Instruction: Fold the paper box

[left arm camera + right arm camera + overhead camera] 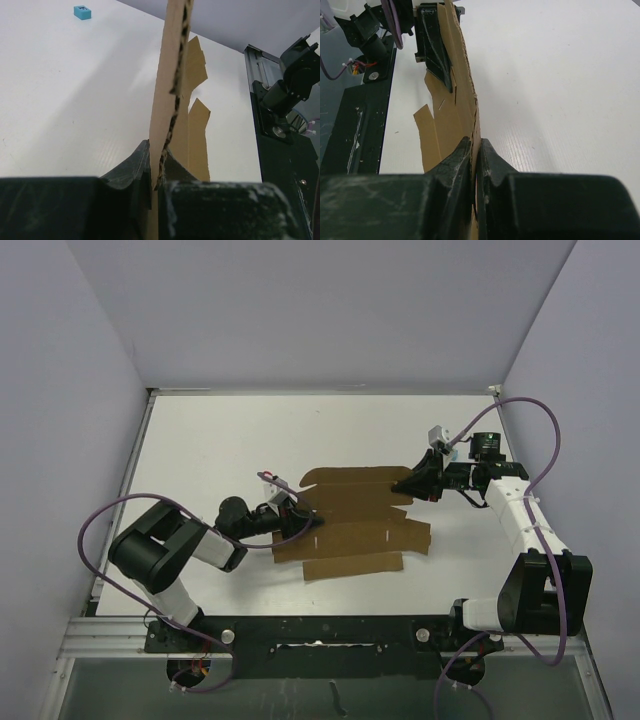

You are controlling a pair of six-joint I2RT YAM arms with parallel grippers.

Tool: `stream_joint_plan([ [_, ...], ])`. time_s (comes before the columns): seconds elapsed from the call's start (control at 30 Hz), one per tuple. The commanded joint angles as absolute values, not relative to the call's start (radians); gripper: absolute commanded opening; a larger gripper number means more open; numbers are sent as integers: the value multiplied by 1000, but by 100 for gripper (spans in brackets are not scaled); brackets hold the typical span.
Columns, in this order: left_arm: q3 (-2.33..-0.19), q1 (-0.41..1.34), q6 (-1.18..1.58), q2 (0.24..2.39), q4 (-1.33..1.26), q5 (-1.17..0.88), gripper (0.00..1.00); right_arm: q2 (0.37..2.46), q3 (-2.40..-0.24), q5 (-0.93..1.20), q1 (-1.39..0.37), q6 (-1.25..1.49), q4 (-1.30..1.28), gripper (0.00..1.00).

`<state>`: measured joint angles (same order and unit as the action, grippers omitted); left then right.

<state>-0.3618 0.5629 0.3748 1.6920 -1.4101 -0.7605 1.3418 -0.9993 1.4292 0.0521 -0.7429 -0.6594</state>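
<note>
Soft, even overhead light fills all three views. The white counter [220,440] is bright without hard glare, and only a faint shadow lies along the edges of the box [350,530]. In the wrist views the left end effector [159,167] and right end effector [475,152] are dark, blurred masses at the bottom. The box just ahead of them is sharp. The cube [82,12] far ahead of the left one looks crisp, and the counter beyond the right one carries a mild sheen.

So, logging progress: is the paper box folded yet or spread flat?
Spread: the paper box is one unfolded sheet, the left gripper and right gripper pinching opposite edges.
</note>
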Motion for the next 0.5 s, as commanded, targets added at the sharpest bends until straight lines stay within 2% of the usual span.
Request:
stream_joint_plan([
  [0.0,-366,549,395,1665,-1514,-750,0,1315,-1033,1474,52,-743,-653,0],
  [0.03,-354,541,413,1650,-1514,-731,3,1317,-1035,1467,54,-741,-653,0],
  [0.1,-311,518,468,1605,-1509,-678,22,1316,-1038,1454,62,-730,-649,0],
  [0.13,-285,505,500,1557,-1495,-653,29,1315,-1040,1451,69,-724,-646,0],
  [0.23,-202,459,579,1393,-1351,-573,38,1313,-1039,1446,81,-699,-635,0],
  [0.47,-229,433,579,751,-439,-385,55,1307,-1030,1412,86,-636,-579,0],
])
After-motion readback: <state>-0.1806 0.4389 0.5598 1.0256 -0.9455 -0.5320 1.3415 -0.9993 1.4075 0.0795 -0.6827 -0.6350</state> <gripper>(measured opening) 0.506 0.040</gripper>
